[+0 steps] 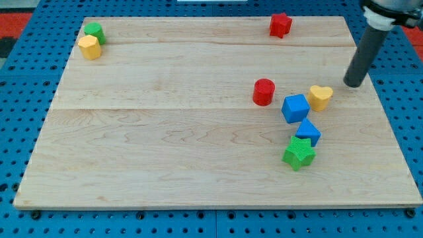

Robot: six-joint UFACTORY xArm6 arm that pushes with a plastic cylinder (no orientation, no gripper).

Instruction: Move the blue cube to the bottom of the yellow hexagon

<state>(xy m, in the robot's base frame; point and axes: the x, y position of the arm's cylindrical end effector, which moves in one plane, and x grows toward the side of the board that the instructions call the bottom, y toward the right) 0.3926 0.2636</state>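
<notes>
The blue cube (295,108) lies right of the board's middle, touching the yellow heart (320,96) on its right. The yellow hexagon (89,47) sits far off at the view's top left, touching a green block (94,31) above it. My tip (353,84) is at the view's right, a little to the right of and above the yellow heart, apart from it and from the blue cube.
A red cylinder (264,91) stands left of the blue cube. A second, smaller blue block (308,131) and a green star (299,153) lie just below the cube. A red star (280,24) is at the top edge. The wooden board (165,132) rests on blue pegboard.
</notes>
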